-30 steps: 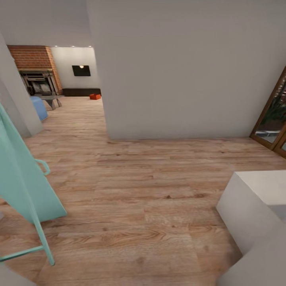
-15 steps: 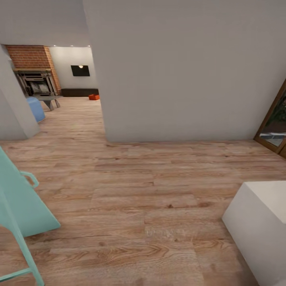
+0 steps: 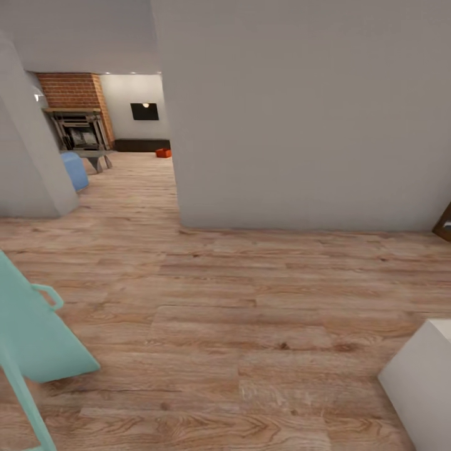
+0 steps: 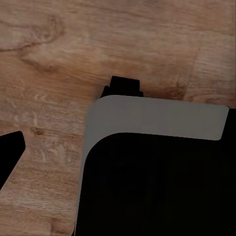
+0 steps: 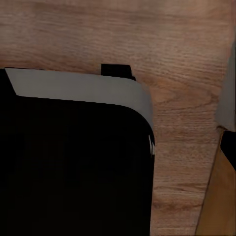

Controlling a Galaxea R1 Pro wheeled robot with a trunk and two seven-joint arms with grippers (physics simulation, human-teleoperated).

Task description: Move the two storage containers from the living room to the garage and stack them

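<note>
1. Close to the robot, the head view shows a light wood plank floor all the way across.
2. At the near left leans a mint green thing with a small loop handle and a thin leg (what it is, I cannot tell).
3. At the near right sits the corner of a white block on the planks.
4. The left wrist view looks down at the same kind of wood planks, with a dark robot part with a grey rim covering much of it. The fingers cannot be made out there, so I cannot tell if the left gripper is open or closed.
5. The right wrist view is much the same: wood planks and another dark part with a grey edge. I cannot tell if the right gripper is open or closed either.
6. Farther on stands a big plain grey wall, right in the middle.
7. Left of that wall is an opening into the living room.
8. In there, a blue sofa peeks out at the left, near a low table.
9. Behind them is a brick fireplace.
10. At the far end hangs a dark TV above a low dark cabinet.
11. One small orange-red storage container sits on the floor in front of that cabinet, far away from the robot.
</note>
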